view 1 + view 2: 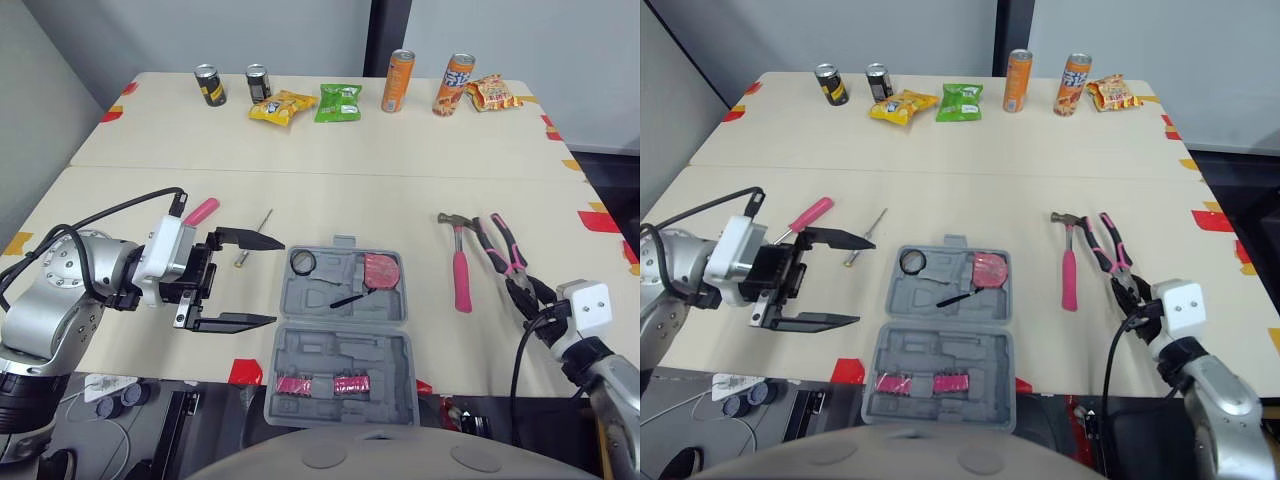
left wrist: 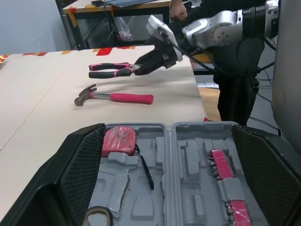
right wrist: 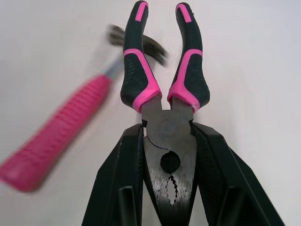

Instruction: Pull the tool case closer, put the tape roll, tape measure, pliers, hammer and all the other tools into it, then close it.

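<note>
The grey tool case [image 1: 340, 345] lies open at the table's front edge. In it are the black tape roll [image 1: 303, 262] and the pink tape measure [image 1: 381, 270]; pink bit holders [image 1: 320, 385] sit in the near half. My left gripper [image 1: 245, 280] hovers open just left of the case, fingers [image 2: 80, 160] spread wide. On the right, my right gripper [image 1: 525, 295] is shut on the metal head of the pink-and-black pliers [image 3: 162, 75], whose handles point away. The pink-handled hammer [image 1: 460, 265] lies just left of the pliers.
A pink-handled screwdriver [image 1: 200, 211] and a thin metal tool [image 1: 255, 237] lie left of the case. Cans [image 1: 397, 80] and snack bags [image 1: 339, 102] line the far edge. Red tape marks [image 1: 245, 372] dot the table's edges. A person [image 2: 178, 9] stands beyond the right side.
</note>
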